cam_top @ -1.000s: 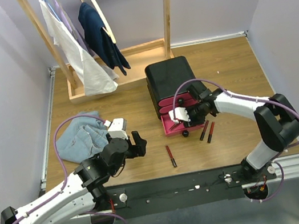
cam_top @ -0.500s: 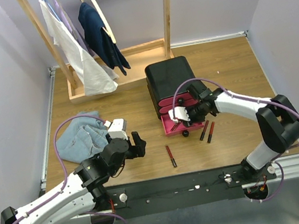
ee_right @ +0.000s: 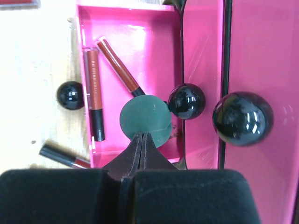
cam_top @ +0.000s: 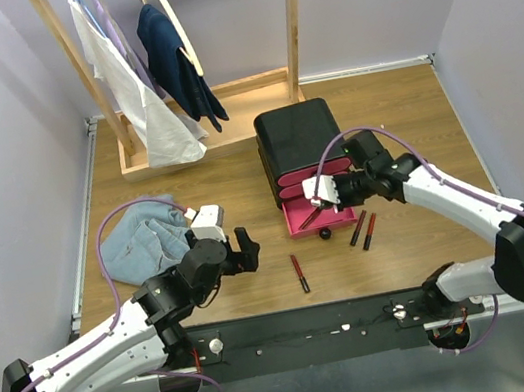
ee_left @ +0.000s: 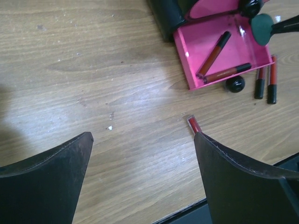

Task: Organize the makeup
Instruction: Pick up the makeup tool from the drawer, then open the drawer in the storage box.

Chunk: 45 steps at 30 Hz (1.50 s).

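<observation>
Right fingers point(ee_right: 136, 150) were pinched shut on the near rim of the round green compact point(ee_right: 144, 120). The compact hung just past the tips, above the open bottom drawer point(ee_right: 149, 42). Two lip tubes point(ee_right: 95, 100) lay in that drawer, left of the tips in the wrist view. Left fingers point(ee_left: 51, 172) were spread wide, holding nothing. Lone lip tube point(ee_left: 193, 124) lay on the surface point(ee_left: 117, 70), just ahead of one tip.

Risks:
- The hold looked like a thin sliver of rim only, so the compact could pivot or slip out on any jolt.
- Middle drawer's knob point(ee_right: 187, 101) sat just beside the compact, and a sideways move could clip it.
- Released here, the compact would likely land among the tubes, mixing kinds.

Hard to read:
- The fingers covered the compact's near edge.
- Could not tell whether the compact touched the knob.
- Lone tube was mostly hidden behind a left finger.
- Upper drawers were shut, contents unseen.
- No palettes or blush cases showed in any view.
</observation>
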### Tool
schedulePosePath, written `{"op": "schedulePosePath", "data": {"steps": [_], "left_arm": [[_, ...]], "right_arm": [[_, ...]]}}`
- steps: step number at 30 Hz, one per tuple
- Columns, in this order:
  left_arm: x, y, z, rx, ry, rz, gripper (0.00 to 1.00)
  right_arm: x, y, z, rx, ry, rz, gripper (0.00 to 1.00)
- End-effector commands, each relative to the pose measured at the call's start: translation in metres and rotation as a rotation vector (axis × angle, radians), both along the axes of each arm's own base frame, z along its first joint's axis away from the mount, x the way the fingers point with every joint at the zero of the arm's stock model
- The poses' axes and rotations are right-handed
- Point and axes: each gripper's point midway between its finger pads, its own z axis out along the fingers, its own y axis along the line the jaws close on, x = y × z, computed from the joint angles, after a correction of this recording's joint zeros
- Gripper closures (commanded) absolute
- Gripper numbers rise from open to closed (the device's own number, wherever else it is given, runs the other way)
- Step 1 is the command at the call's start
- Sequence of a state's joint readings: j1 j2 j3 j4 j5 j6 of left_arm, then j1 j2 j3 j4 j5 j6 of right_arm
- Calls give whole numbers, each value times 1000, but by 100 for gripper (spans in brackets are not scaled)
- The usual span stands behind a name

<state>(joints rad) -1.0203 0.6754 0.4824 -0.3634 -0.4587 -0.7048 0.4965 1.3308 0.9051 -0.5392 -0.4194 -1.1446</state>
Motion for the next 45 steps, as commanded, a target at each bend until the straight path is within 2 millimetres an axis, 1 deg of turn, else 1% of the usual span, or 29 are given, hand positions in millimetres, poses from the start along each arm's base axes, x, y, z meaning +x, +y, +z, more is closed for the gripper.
{"op": "schedulePosePath", "data": {"steps": [1, 3, 4, 8, 11, 12, 14, 15, 17, 18, 19, 20, 21, 23, 24, 26, 27, 28, 29, 30, 31, 32, 33, 34, 35, 38, 39, 41, 45], "left_arm": [[11, -20, 35, -114, -69, -23, 1], [12, -29, 42, -149, -77, -42, 1], [14, -32, 41, -146, -73, -48, 1], [16, -50, 52, -162, -71, -105, 1], [18, -69, 60, -188, -63, -154, 1], [18, -78, 66, -224, -65, -176, 2], [20, -94, 67, -267, -32, -185, 6], [23, -102, 74, -303, -39, -191, 8], [24, -120, 78, -357, -6, -210, 12], [27, -129, 88, -411, -18, -215, 15], [27, -136, 90, -445, -6, -219, 17], [30, -145, 87, -484, 36, -202, 19], [32, -153, 95, -537, 35, -200, 22], [38, -166, 89, -585, 96, -158, 23], [40, -170, 93, -623, 99, -148, 23], [47, -176, 88, -669, 121, -93, 24], [50, -179, 92, -724, 138, -69, 24], [52, -181, 89, -736, 151, -52, 25], [56, -183, 82, -734, 167, -24, 26], [61, -183, 80, -742, 162, 4, 32], [63, -184, 77, -748, 171, 21, 34], [66, -185, 66, -731, 182, 44, 35], [69, -185, 63, -739, 178, 60, 39], [71, -186, 59, -743, 180, 71, 41], [74, -188, 48, -737, 189, 84, 41], [78, -199, 53, -785, 170, 61, 42], [79, -203, 62, -809, 152, 38, 42], [81, -211, 70, -807, 138, 14, 41], [91, -209, 71, -834, 140, 60, 38]], "right_arm": [[-25, 2, 12, 56, 63, 2, 99], [-33, 1, 13, 66, 85, -2, 99], [-36, -1, 12, 71, 102, -19, 99], [-46, -5, 19, 106, 122, -37, 99], [-46, -10, 23, 139, 141, -84, 99], [-41, -16, 27, 158, 134, -115, 100], [-38, -17, 34, 211, 155, -162, 99], [-33, -24, 39, 237, 151, -201, 99], [-32, -27, 47, 291, 173, -245, 99], [-30, -34, 48, 309, 178, -280, 99], [-30, -36, 54, 333, 170, -296, 99], [-31, -36, 57, 362, 186, -313, 99], [-30, -40, 58, 373, 190, -336, 99], [-32, -44, 63, 404, 186, -357, 99], [-31, -48, 64, 414, 183, -379, 99], [-32, -51, 67, 434, 182, -401, 99], [-31, -54, 67, 440, 180, -415, 99], [-32, -54, 67, 445, 181, -419, 99], [-33, -54, 68, 458, 183, -424, 99], [-33, -56, 70, 467, 178, -433, 99], [-33, -56, 71, 474, 178, -435, 99], [-33, -56, 72, 486, 182, -442, 99], [-33, -57, 72, 494, 180, -449, 99], [-33, -58, 73, 498, 178, -451, 99], [-32, -57, 74, 508, 177, -450, 99], [-31, -58, 76, 519, 170, -455, 99], [-31, -59, 77, 520, 169, -459, 99], [-31, -59, 78, 525, 164, -462, 100], [-34, -60, 77, 531, 166, -467, 100]]}}
